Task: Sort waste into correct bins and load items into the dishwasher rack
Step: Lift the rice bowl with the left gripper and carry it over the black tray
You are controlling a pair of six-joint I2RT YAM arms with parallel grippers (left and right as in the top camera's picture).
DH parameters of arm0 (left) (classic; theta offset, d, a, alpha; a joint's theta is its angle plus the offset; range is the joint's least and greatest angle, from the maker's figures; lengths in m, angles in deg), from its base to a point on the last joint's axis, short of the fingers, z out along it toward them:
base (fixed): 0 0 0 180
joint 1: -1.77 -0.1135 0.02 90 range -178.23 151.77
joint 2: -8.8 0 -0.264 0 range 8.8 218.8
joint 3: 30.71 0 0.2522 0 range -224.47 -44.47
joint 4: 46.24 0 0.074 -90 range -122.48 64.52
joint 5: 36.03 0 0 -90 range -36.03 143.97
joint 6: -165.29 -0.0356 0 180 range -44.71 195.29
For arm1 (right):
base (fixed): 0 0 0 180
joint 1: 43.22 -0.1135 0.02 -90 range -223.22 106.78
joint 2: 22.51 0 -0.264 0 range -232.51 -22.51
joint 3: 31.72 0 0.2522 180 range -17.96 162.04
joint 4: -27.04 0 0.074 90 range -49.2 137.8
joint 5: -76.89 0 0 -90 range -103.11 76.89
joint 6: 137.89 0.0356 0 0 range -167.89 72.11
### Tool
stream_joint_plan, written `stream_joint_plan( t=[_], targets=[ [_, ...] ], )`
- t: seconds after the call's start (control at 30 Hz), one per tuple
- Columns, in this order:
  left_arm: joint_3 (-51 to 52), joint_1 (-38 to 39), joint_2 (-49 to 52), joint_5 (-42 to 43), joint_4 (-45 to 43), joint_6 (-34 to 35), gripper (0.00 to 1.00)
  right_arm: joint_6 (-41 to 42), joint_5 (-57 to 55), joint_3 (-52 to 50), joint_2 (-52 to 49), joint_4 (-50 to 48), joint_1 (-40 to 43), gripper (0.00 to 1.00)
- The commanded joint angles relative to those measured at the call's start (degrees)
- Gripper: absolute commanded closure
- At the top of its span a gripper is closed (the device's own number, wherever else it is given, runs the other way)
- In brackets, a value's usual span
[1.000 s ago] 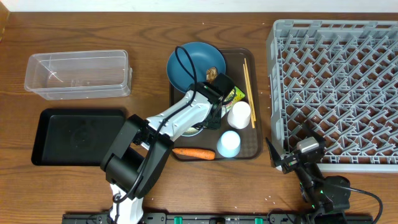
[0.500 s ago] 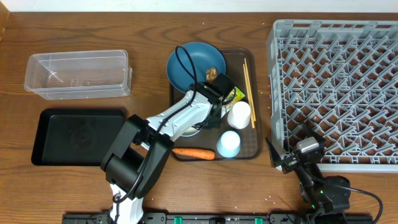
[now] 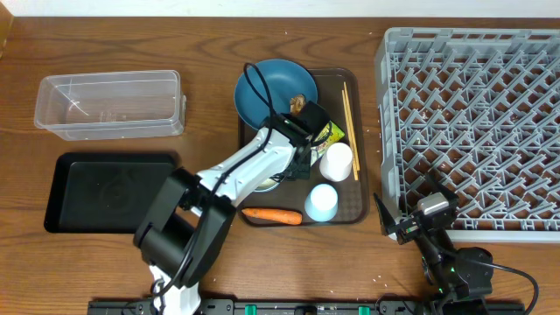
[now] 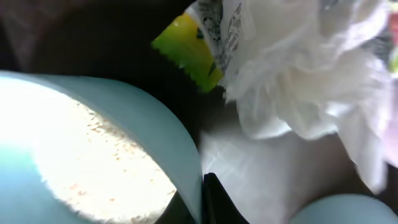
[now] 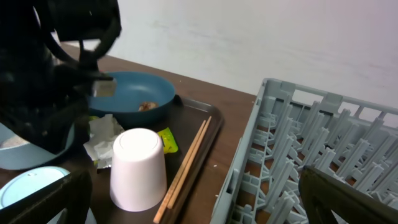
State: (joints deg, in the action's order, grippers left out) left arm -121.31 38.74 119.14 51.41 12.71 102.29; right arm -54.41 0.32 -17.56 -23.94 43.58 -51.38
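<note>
My left gripper (image 3: 298, 163) (image 4: 202, 194) is shut on the rim of the pale blue bowl (image 4: 143, 118), which holds white rice (image 4: 93, 155). My arm hides most of the bowl (image 3: 273, 184) from overhead. Crumpled white paper (image 4: 292, 68) and the green-yellow wrapper (image 3: 331, 133) lie just beyond it. On the brown tray (image 3: 360, 212) are the dark blue plate (image 3: 267, 87) with a brown lump (image 3: 299, 103), chopsticks (image 3: 349, 118), an upturned whitish cup (image 3: 336, 161), a pale blue cup (image 3: 322, 202) and the carrot (image 3: 273, 215). My right gripper (image 3: 409, 217) (image 5: 199, 205) is open by the grey rack (image 3: 472, 122).
A clear tub (image 3: 109, 105) stands at the back left, with a black tray (image 3: 109, 192) in front of it. The rack's raised wall (image 5: 249, 168) stands close on the right of the brown tray. Bare wood lies between the bins and the tray.
The left jaws have closed onto the bowl's rim. The left arm's near links have shifted slightly left. The right arm has not moved.
</note>
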Motion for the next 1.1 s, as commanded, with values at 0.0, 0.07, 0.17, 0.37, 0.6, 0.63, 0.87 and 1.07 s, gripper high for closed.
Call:
stream_joint_plan(
  t=[0.0, 0.07, 0.17, 0.37, 0.6, 0.63, 0.87, 1.07],
  targets=[
    [0.22, 0.04, -4.26, -1.11, 1.01, 0.15, 0.94, -0.39, 0.11, -0.09, -0.07, 0.24, 0.26, 0.01],
    [0.22, 0.04, -5.95, -1.11, 1.38, 0.13, 0.94, -0.39, 0.09, -0.09, -0.07, 0.24, 0.26, 0.01],
    [0.22, -0.04, -8.7, -1.18, 1.92, 0.09, 0.94, -0.39, 0.11, -0.09, -0.07, 0.24, 0.26, 0.01],
    [0.22, -0.85, -13.0, -8.41, 5.81, 0.85, 0.94, -0.39, 0.11, -0.09, -0.07, 0.24, 0.26, 0.01],
    [0.22, -8.66, -17.0, -12.09, 11.41, 1.6, 0.94, -0.39, 0.11, -0.09, -0.07, 0.24, 0.26, 0.01],
    [0.22, -10.56, -17.64, -12.07, 12.07, 1.57, 0.94, -0.39, 0.11, -0.09, -0.07, 0.24, 0.26, 0.01],
    [0.22, -23.37, -20.0, -10.47, 13.25, 0.46, 0.94, -0.39, 0.11, -0.09, -0.07, 0.24, 0.26, 0.01],
    [0.22, -35.67, -20.0, -3.67, 11.87, -1.97, 0.94, -0.39, 0.11, -0.09, -0.07, 0.24, 0.26, 0.01]
  ],
)
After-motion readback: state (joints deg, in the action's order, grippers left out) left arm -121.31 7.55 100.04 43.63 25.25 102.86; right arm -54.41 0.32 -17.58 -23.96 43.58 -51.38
